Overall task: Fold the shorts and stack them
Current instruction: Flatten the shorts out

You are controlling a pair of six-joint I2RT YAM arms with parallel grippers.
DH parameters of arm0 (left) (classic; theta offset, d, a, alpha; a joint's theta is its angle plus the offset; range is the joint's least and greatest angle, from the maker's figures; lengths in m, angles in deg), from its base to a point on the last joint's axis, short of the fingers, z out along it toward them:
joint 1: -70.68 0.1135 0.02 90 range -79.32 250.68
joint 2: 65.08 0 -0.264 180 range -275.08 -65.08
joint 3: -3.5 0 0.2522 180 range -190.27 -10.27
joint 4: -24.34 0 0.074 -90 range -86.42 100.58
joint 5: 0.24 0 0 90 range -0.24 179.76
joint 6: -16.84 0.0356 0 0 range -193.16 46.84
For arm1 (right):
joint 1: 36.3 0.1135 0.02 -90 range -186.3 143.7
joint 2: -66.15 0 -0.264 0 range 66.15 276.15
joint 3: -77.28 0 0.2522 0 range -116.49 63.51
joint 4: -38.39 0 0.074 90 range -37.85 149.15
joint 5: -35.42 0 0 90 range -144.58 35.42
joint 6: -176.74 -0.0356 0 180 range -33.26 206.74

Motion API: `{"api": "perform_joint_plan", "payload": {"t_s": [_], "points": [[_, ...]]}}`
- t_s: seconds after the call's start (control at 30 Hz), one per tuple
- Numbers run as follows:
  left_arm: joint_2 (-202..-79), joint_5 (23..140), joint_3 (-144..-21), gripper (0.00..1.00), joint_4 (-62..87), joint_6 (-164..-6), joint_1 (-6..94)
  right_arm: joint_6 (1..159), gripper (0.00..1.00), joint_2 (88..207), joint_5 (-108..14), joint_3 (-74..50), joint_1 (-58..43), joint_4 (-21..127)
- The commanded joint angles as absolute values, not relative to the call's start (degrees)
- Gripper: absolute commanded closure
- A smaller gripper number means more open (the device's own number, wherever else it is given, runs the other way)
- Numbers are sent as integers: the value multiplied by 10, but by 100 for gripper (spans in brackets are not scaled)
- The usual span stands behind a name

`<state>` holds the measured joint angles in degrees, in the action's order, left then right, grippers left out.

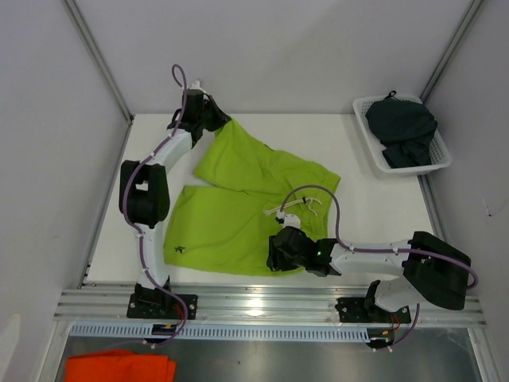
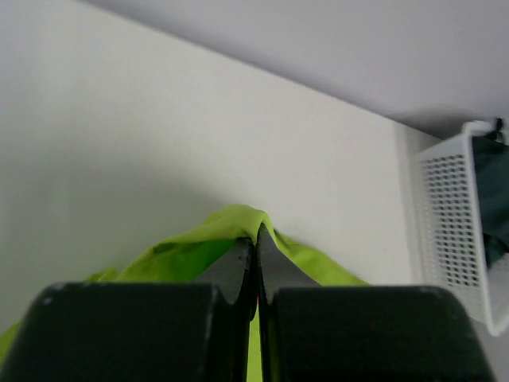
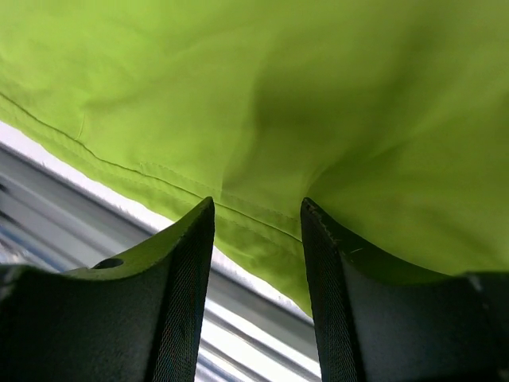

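Observation:
The lime green shorts (image 1: 238, 207) lie spread on the white table, one leg reaching to the far left. My left gripper (image 1: 213, 116) is shut on the far tip of that leg; the pinched green fabric (image 2: 231, 227) shows around its closed fingers. My right gripper (image 1: 274, 253) is open at the near right hem of the green shorts (image 3: 262, 103), with the hem edge between its fingers (image 3: 187, 263). The dark navy shorts (image 1: 404, 127) lie bunched in the white basket (image 1: 367, 135) at the far right.
The basket's perforated wall (image 2: 453, 231) shows at the right of the left wrist view. An orange cloth (image 1: 119, 368) lies below the table's metal rail (image 1: 270, 306). White walls close the table at the back and sides.

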<state>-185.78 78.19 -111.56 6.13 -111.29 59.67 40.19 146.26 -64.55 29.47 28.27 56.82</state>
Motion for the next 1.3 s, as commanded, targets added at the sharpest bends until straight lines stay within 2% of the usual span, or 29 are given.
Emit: {"api": "perform_joint_plan", "payload": {"t_s": [0.0, 0.13, 0.2, 0.23, 0.27, 0.33, 0.37, 0.43, 0.6, 0.7, 0.83, 0.93, 0.97, 1.07, 1.2, 1.27], "points": [[-1852, 831, -1084, 100, 67, -1133, 615, 385, 49, 1450, -632, 321, 300, 692], [-1879, 853, -1066, 100, 33, -1158, 636, 385, 47, 1423, -633, 320, 302, 713], [-1879, 859, -1061, 99, 29, -1159, 646, 391, 40, 1404, -641, 314, 296, 728], [-1879, 856, -1062, 95, 28, -1157, 649, 395, 37, 1397, -641, 304, 290, 732], [-1880, 848, -1063, 78, 32, -1147, 651, 401, 36, 1390, -640, 297, 281, 738], [-1885, 847, -1087, 59, 15, -1136, 654, 423, 34, 1367, -638, 270, 251, 744], [-1890, 855, -1109, 27, -16, -1125, 655, 430, 32, 1361, -636, 259, 238, 747], [-1901, 869, -1148, 1, -54, -1110, 655, 456, 30, 1350, -627, 225, 197, 754], [-1874, 886, -1170, 1, -118, -1099, 657, 498, 29, 1344, -604, 182, 98, 753], [-1815, 886, -1126, 1, -124, -1094, 657, 517, 29, 1356, -594, 168, 25, 736], [-1715, 870, -1000, 1, -97, -1102, 655, 518, 33, 1399, -596, 155, -68, 704], [-1625, 848, -873, 1, -46, -1107, 645, 513, 39, 1438, -589, 146, -131, 667], [-1605, 842, -853, 1, -21, -1107, 637, 513, 46, 1449, -591, 141, -152, 648], [-1549, 831, -743, 1, 9, -1109, 621, 516, 55, 1500, -599, 112, -176, 626], [-1487, 829, -647, 2, 42, -1118, 593, 506, 60, 1582, -595, 68, -220, 603], [-1438, 833, -584, 2, 56, -1124, 581, 500, 66, 1632, -587, 45, -229, 587]]}}
